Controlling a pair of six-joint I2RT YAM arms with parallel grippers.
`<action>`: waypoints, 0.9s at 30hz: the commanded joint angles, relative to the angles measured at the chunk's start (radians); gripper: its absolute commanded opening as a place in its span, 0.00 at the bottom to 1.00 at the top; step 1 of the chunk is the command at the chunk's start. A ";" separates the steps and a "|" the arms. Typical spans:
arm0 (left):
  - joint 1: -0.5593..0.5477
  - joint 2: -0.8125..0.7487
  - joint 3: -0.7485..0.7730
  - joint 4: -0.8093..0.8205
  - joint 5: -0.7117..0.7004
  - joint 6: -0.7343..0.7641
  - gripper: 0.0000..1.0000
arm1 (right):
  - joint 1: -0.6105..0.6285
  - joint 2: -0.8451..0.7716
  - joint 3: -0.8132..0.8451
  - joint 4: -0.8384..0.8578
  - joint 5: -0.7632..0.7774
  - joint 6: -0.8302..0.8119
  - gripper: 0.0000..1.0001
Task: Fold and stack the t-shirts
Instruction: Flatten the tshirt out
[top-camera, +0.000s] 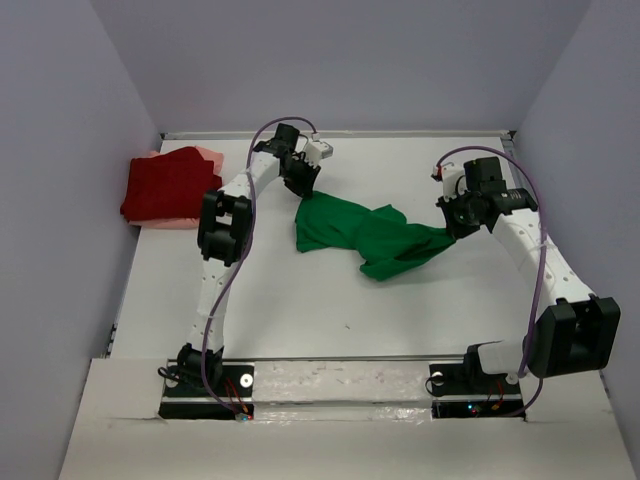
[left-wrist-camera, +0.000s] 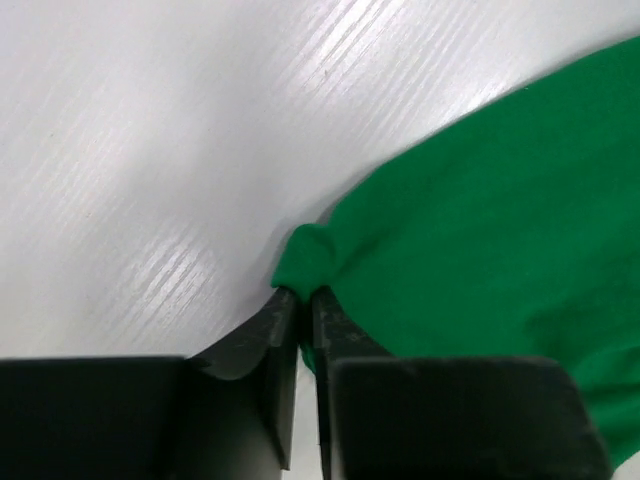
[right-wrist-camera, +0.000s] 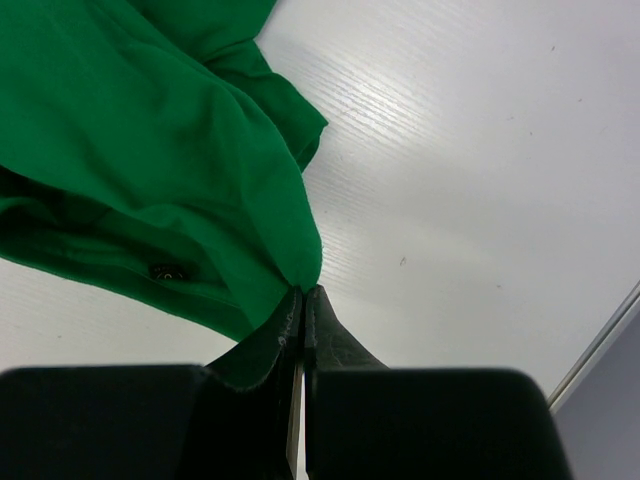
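The bright green t-shirt (top-camera: 360, 232) lies crumpled mid-table, stretched between both arms. My left gripper (top-camera: 300, 186) is at its far left corner; in the left wrist view its jaws (left-wrist-camera: 305, 292) are pinched on a bunched bit of the green cloth (left-wrist-camera: 480, 200). At the shirt's right end, my right gripper (top-camera: 452, 228) is shut on the cloth; its wrist view shows the tips (right-wrist-camera: 303, 290) clamping a green edge (right-wrist-camera: 150, 130). The dark red t-shirt (top-camera: 165, 186) lies folded at the far left on top of the pale pink t-shirt (top-camera: 206, 155).
Grey walls enclose the white table (top-camera: 300, 300) on the left, back and right. The folded stack sits against the left wall. The arm bases stand on a strip at the near edge (top-camera: 340, 385).
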 joint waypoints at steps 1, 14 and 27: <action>-0.006 -0.037 -0.029 0.004 -0.041 0.021 0.17 | 0.004 0.002 0.009 0.032 -0.006 0.004 0.00; -0.011 -0.184 -0.138 0.126 -0.067 -0.061 0.00 | 0.004 0.022 0.017 0.097 0.065 -0.002 0.00; 0.101 -0.460 -0.029 0.190 -0.484 -0.146 0.00 | -0.030 0.414 0.392 0.322 0.180 -0.022 0.00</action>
